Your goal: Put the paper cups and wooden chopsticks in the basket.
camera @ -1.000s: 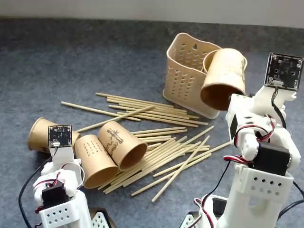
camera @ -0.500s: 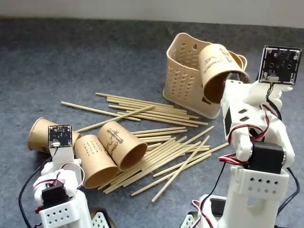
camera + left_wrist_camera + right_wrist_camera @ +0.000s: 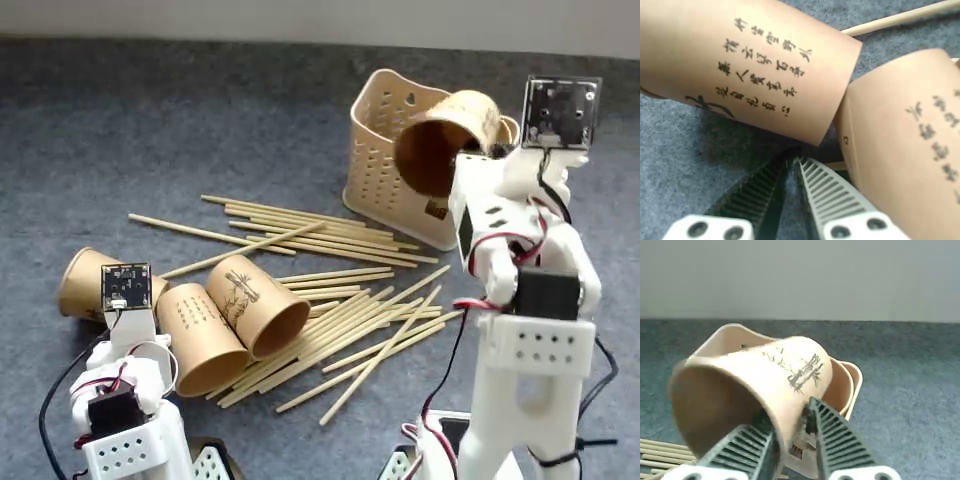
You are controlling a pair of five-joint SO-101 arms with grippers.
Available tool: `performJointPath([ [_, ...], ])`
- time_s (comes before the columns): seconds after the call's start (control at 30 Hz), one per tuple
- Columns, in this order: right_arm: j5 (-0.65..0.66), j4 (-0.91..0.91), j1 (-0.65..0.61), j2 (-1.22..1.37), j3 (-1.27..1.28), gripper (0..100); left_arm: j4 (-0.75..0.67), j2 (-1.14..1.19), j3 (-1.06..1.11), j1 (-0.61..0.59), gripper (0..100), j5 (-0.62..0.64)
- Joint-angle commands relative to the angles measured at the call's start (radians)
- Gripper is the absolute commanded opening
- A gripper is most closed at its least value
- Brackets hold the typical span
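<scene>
Right claw (image 3: 785,420): clamps a tilted paper cup (image 3: 740,390) above the basket (image 3: 380,160), 1 o'clock.
Left claw (image 3: 791,162): pinched together, empty, beside lying cups (image 3: 200,335), 8 o'clock.

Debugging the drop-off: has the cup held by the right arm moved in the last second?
Yes. The paper cup in the right pincer swung left in the high view, from the right end of the basket toward its middle.

Bright, diffuse light throughout; soft faint shadows beside chopsticks (image 3: 350,325); darker shade beneath lying cup (image 3: 750,65).
</scene>
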Motion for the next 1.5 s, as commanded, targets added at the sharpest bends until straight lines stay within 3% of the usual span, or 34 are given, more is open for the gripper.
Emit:
performJointPath([
  [0.0, -0.057, -0.021, 0.022, 0.038, -0.05, 1.1, 0.002, -0.015, 0.019, 0.015, 1, -0.005],
  [0.5, -0.299, 0.051, 0.137, 0.038, -0.116, 1.0, 0.002, -0.015, 0.019, 0.015, 1, -0.005],
  [0.93, -0.299, 0.148, 0.145, 0.048, -0.114, 1.2, 0.002, -0.015, 0.019, 0.015, 1, -0.005],
  [1.17, -0.304, 0.137, 0.143, 0.048, -0.114, 16.7, 0.002, -0.015, 0.019, 0.015, 1, -0.005],
  [1.47, -0.298, -0.124, 0.117, 0.048, -0.107, 21.1, 0.002, -0.015, 0.019, 0.015, 1, -0.005],
])
